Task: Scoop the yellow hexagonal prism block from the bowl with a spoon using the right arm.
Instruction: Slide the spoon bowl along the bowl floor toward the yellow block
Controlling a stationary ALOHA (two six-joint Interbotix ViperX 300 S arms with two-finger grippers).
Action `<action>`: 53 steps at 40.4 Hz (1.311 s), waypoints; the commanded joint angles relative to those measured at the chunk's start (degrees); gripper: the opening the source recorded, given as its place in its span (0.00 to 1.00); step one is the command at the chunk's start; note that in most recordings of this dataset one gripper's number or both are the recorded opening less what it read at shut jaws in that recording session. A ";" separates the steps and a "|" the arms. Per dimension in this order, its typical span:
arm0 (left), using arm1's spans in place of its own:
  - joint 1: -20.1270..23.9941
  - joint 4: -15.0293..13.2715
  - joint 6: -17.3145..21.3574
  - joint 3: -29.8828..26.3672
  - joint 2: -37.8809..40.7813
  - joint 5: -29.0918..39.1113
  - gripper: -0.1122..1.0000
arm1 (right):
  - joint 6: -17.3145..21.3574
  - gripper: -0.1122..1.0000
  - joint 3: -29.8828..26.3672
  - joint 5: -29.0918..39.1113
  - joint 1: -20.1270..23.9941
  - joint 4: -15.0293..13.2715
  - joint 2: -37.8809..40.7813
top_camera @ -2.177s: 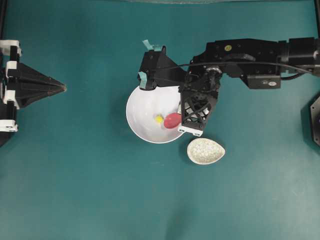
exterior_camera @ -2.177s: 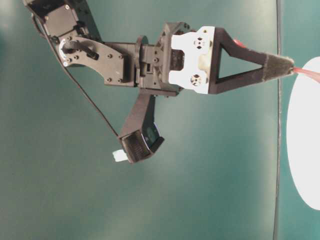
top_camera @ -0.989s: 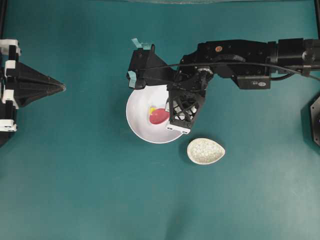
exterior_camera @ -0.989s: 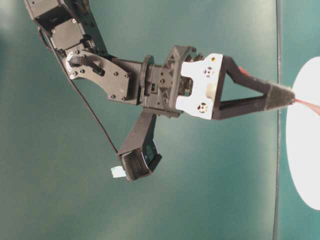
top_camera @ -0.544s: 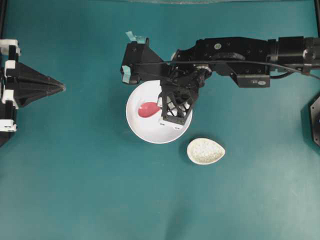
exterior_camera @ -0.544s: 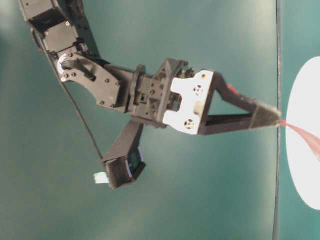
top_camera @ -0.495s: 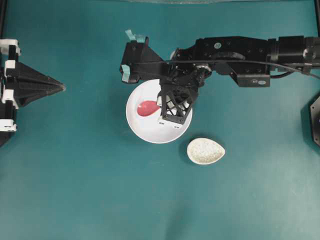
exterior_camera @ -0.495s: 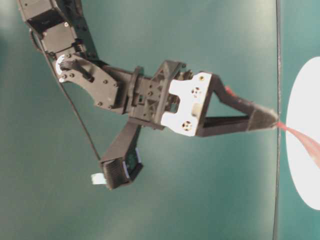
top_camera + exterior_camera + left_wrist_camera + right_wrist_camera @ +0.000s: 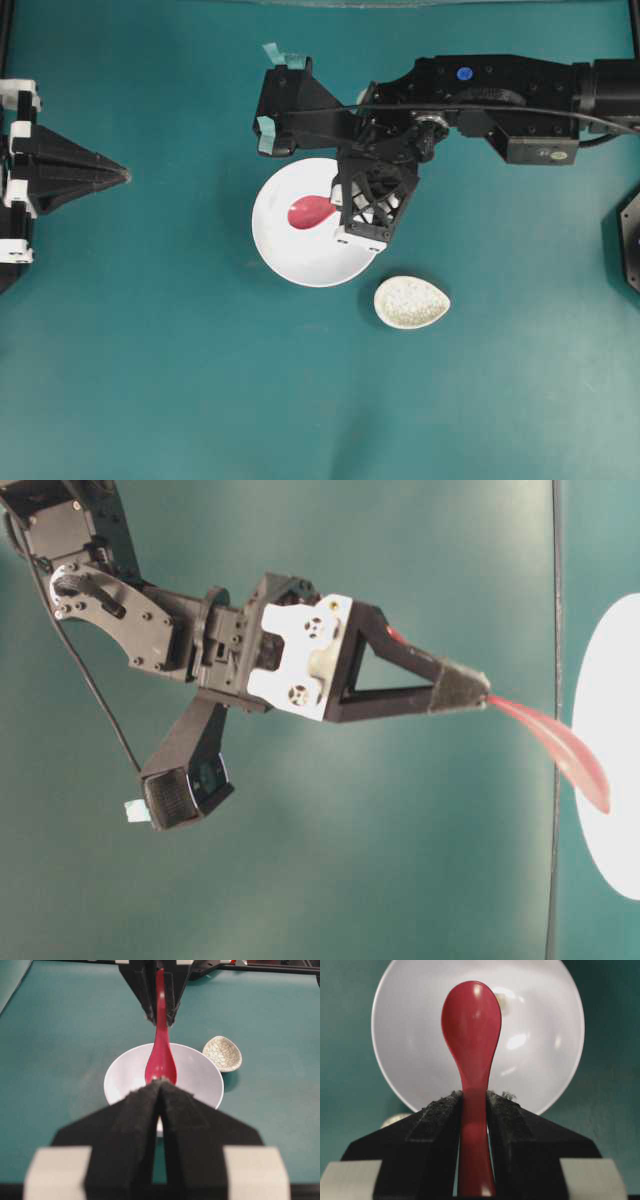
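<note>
The white bowl (image 9: 290, 255) sits mid-table. My right gripper (image 9: 338, 203) is shut on the handle of the pink-red spoon (image 9: 310, 211), whose scoop hangs over the bowl's middle. In the table-level view the spoon (image 9: 560, 745) slants down from the gripper (image 9: 480, 695) toward the bowl (image 9: 620, 860). The right wrist view shows the handle clamped between the pads (image 9: 440, 1110). A pale yellow sliver, the yellow block (image 9: 503, 1005), peeks out by the scoop's right edge; overhead the spoon hides it. My left gripper (image 9: 128, 176) rests shut at the far left, empty.
A small speckled cream dish (image 9: 412, 302) lies just right of and below the bowl, a short gap from its rim. The right arm's forearm (image 9: 500, 95) stretches in from the right edge above the bowl. Teal tabletop surrounds everything.
The right gripper has risen and drawn back slightly to the right, lifting the spoon's scoop higher over the bowl. The block seen beside the scoop a second ago is now covered overhead. The left arm is still.
</note>
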 commanded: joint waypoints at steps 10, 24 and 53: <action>0.18 0.09 -0.09 -1.58 0.26 -0.18 0.09 | 1.76 0.31 -0.97 6.77 0.09 -0.18 -2.02; 0.18 0.09 -0.09 -1.58 0.26 -0.18 0.09 | 6.68 0.31 2.20 6.86 0.00 -0.18 -1.93; 0.18 0.09 -0.09 -1.58 0.18 -0.18 0.09 | 6.59 0.31 5.19 -2.37 0.00 -0.09 0.26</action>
